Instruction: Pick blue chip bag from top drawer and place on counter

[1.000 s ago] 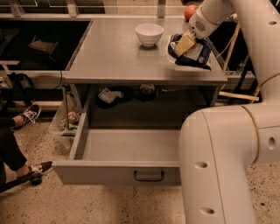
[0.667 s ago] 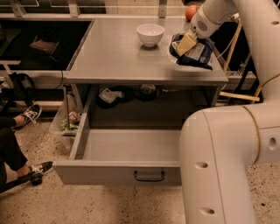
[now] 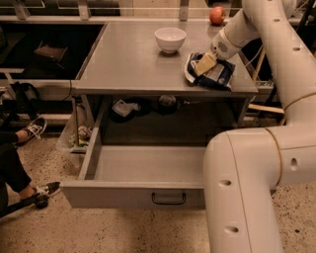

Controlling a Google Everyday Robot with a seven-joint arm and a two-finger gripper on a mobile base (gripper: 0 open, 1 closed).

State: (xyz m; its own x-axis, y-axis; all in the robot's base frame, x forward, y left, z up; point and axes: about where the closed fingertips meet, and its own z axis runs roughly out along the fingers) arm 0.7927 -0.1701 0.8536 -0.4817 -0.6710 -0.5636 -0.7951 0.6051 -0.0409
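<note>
The blue chip bag lies on the counter near its right front corner, dark navy with a pale label. My gripper reaches down from the upper right and is shut on the bag's left part, low over the countertop. The top drawer stands pulled open below the counter. Its visible inside is bare but for small items at its shaded back, and its right part is hidden behind my arm.
A white bowl stands on the counter left of the bag, and a red apple sits at the back edge. Small packets lie in the recess under the counter. My arm's big link fills the lower right. A person's feet are at left.
My gripper has lowered the bag toward the front of the counter; the bag was tilted and held up before and now rests on the surface.
</note>
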